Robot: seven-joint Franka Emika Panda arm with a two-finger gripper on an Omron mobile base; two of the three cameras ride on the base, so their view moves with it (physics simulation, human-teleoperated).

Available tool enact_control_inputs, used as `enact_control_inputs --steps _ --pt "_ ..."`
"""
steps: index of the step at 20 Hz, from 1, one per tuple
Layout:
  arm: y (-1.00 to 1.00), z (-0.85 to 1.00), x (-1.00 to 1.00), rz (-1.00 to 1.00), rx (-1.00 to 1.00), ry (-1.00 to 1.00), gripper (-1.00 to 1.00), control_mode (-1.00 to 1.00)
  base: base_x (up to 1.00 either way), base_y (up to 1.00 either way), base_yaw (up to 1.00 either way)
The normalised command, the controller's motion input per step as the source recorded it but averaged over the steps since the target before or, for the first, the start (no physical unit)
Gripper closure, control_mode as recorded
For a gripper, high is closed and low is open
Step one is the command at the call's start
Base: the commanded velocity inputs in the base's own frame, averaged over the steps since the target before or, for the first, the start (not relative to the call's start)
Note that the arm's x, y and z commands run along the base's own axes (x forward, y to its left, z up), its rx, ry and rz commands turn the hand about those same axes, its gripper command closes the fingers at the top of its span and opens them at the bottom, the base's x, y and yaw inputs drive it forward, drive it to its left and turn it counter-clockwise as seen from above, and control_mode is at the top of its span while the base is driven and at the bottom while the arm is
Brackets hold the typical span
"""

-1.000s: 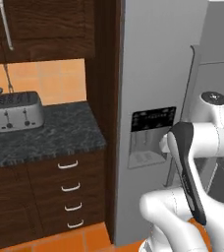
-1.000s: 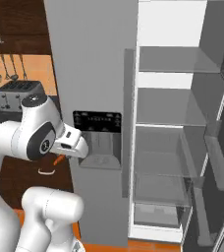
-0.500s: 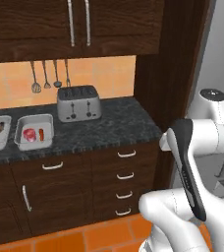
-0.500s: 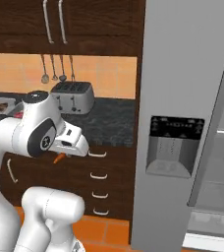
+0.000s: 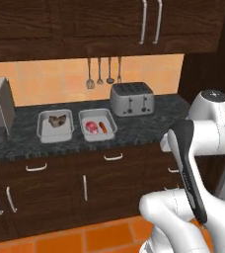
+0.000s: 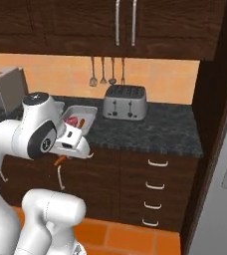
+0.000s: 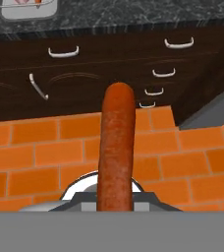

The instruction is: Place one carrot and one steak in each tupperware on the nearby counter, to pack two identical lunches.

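The gripper (image 6: 60,160) is clenched on a carrot (image 7: 116,147), carried low in front of the drawers. Lift it above the desk (image 5: 134,127), then lower it into the left tray (image 5: 55,126) at 9 o'clock of the filled tray (image 5: 97,125), beside the steak (image 5: 57,120); release only inside the rim.

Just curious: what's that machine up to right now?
Hand shut on carrot. Right tupperware packed; left tupperware lacks carrot. Nothing in the way.

White arm at the left, gripper (image 6: 61,158) closed on an orange carrot (image 6: 60,161), grey tupperware (image 6: 88,118) with pink steak (image 6: 71,121) on dark counter (image 6: 155,130), silver toaster (image 6: 124,102) beside
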Motion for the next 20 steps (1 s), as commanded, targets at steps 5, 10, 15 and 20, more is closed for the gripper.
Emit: enact_control_inputs --steps 5,10,15,20 --pt "0.00 0.00 0.00 0.00 0.00 0.00 1.00 1.00 0.71 1.00 0.01" --pt "0.00 0.00 0.00 0.00 0.00 0.00 1.00 1.00 0.70 1.00 -0.01" --pt "0.00 0.00 0.00 0.00 0.00 0.00 1.00 1.00 0.57 0.63 -0.07" --pt "0.00 -0.06 0.15 0.00 0.01 0.00 1.00 -1.00 0.61 0.00 0.00"
